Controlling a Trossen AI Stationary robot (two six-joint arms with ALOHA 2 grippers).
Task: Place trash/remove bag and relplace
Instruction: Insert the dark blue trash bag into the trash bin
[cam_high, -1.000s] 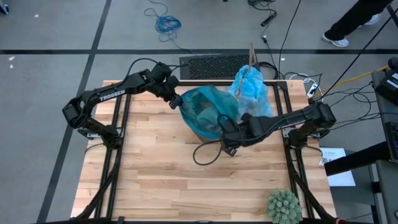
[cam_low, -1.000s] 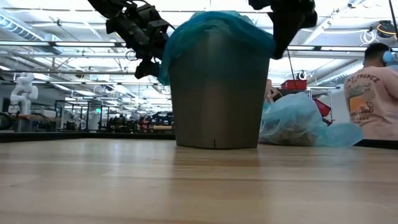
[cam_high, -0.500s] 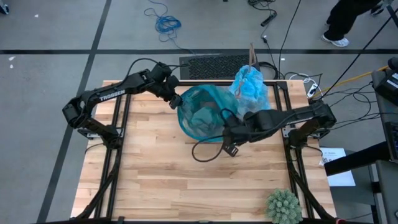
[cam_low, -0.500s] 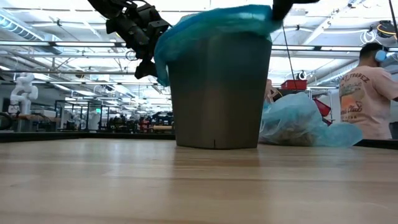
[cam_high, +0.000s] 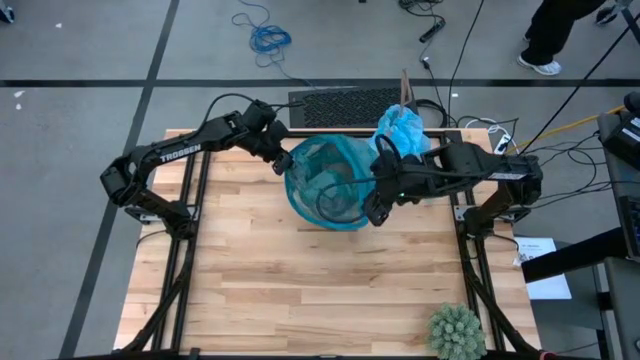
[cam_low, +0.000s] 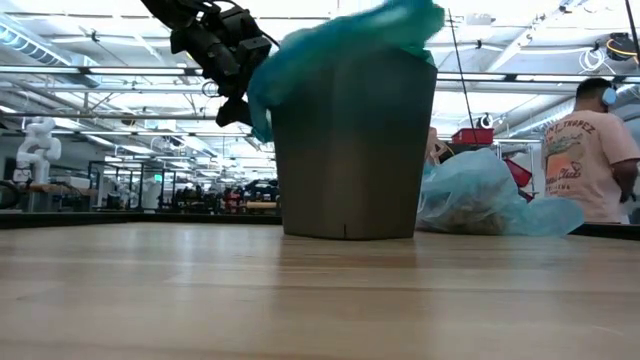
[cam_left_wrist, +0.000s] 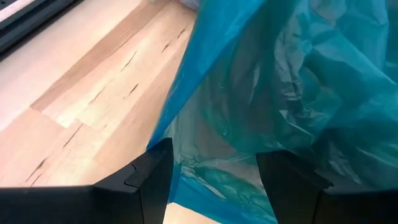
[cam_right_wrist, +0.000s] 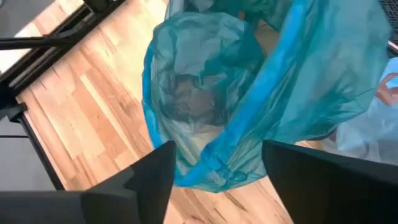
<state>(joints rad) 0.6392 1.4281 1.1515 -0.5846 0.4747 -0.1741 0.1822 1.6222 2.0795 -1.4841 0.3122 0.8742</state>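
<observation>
On the pale wooden worktop (cam_high: 250, 290), near its far edge, the dark grey bin (cam_low: 350, 150) is wearing a teal-green plastic liner (cam_high: 330, 180); the tied pale-blue bag (cam_high: 405, 135) is lying beside it. Both the left gripper (cam_high: 281, 160) and right gripper (cam_high: 372, 208) are standing released at the rim. Replacement step; next, tucking the liner.

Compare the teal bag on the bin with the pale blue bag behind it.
The teal bag is darker and greener; the pale blue bag is lighter, sky-coloured. The teal bag is draped open over the grey bin; the pale blue bag lies bunched up on the table, beside the bin. The teal bag sits between both grippers; the pale blue bag lies apart from them. Both are thin, crinkly, translucent plastic.
</observation>
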